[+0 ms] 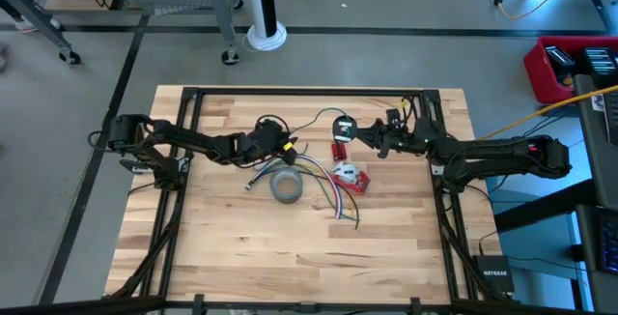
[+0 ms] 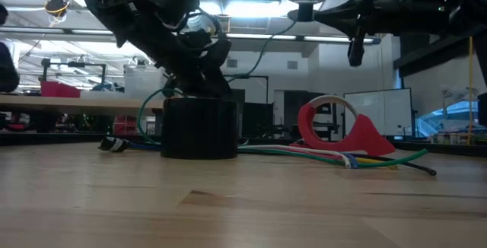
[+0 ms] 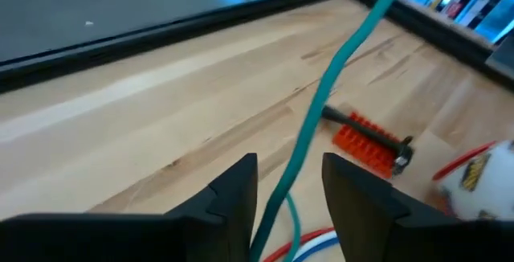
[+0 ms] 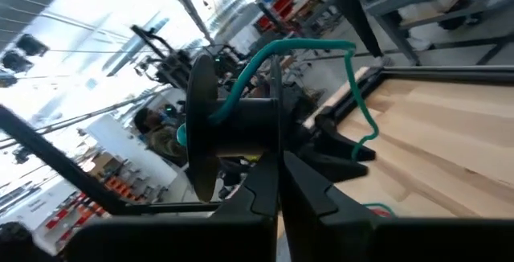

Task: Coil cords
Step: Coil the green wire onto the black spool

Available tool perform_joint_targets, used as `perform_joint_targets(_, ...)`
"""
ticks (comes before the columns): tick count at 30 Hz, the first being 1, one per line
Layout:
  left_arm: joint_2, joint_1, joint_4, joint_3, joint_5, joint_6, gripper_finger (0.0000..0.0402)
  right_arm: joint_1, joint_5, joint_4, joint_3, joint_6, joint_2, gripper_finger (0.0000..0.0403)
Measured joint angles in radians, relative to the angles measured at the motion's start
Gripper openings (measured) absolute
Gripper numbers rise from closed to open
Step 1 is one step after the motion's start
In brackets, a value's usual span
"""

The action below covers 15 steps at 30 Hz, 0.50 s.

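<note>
Cord point(image 3: 317, 125) runs between the spread fingers of the left claw point(image 3: 289, 183); the right claw point(image 4: 277, 178) pinches a spool point(image 4: 233, 125). Winding well likely means feeding it taut and even.

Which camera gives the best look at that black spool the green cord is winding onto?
The right wrist view: the spool is near its middle, held in the right gripper, green cord wrapping its core. The high view shows it small; the low view only dimly overhead; the left wrist view not at all.
</note>
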Motion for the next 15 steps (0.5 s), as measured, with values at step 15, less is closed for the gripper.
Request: perform_joint_targets(15,0.0,-0.005,0.149,0.003,0.002,0.288,0.0137,0.0,0.068,-0.068,0.0,-0.001,0.0,0.0007)
